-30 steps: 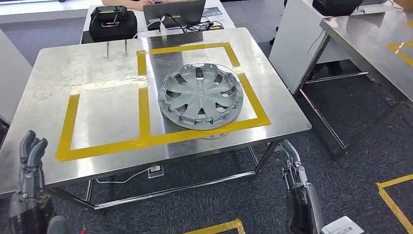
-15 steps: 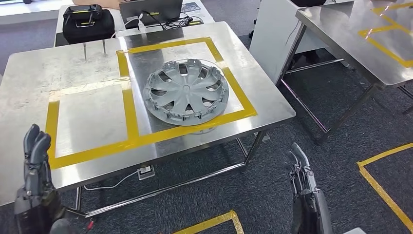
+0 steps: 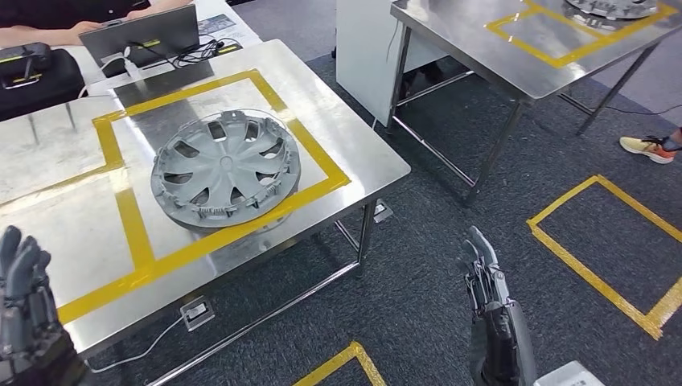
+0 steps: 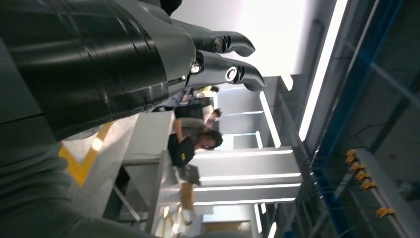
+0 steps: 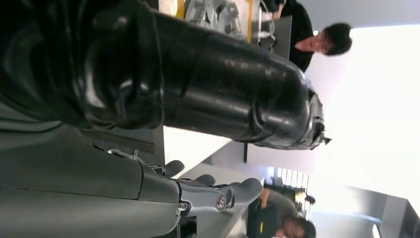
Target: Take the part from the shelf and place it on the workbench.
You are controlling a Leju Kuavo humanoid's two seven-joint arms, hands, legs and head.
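The part, a grey plastic wheel cover [image 3: 223, 167], lies flat on the steel workbench [image 3: 362, 157] inside a yellow tape square. My left hand [image 3: 24, 314] is raised at the near left edge of the bench, fingers straight and holding nothing. My right hand [image 3: 485, 277] hangs over the carpet to the right of the bench, also holding nothing. The wrist views show the left hand's fingers [image 4: 225, 59] and the right hand's fingers [image 5: 213, 194] extended with nothing in them. The wheel cover [image 5: 213, 12] appears far off in the right wrist view.
A second steel table [image 3: 482, 40] stands at the upper right with another wheel cover [image 3: 611, 6] on it. A laptop [image 3: 145, 36] and a black case [image 3: 32, 68] sit behind the bench. A yellow floor square [image 3: 603, 241] and a person's shoe [image 3: 647, 147] are at right.
The camera has swung to the right, so the bench and wheel cover slid left in the picture and more of the second table came into view. Both hands stay low and hold nothing.
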